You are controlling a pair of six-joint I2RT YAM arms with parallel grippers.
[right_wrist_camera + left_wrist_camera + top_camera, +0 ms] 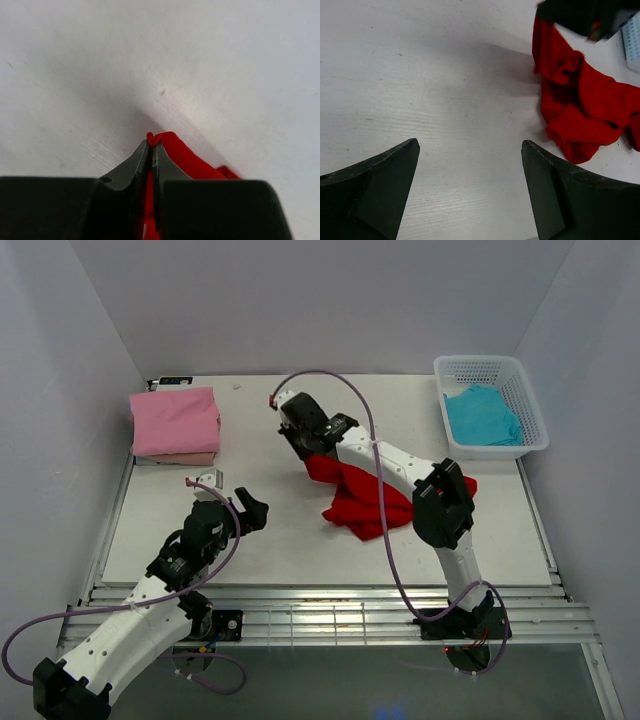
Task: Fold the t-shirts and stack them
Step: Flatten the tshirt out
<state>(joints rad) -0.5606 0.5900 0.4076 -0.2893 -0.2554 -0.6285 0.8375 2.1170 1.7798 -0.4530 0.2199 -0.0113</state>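
The bright red t-shirt (356,498) lies crumpled on the table at centre right. My right gripper (296,436) is shut on an edge of the red t-shirt (172,150) and holds it up above the table, cloth pinched between the jaws. My left gripper (254,512) is open and empty, left of the red t-shirt (577,117), fingers wide apart over bare table. The pink t-shirt (175,420) lies folded on the beige t-shirt (180,457) at the back left. The turquoise t-shirt (481,415) lies in the basket.
A white plastic lattice basket (530,405) stands at the back right against the wall. White walls enclose the table on three sides. A metal rail (330,605) runs along the near edge by the arm bases.
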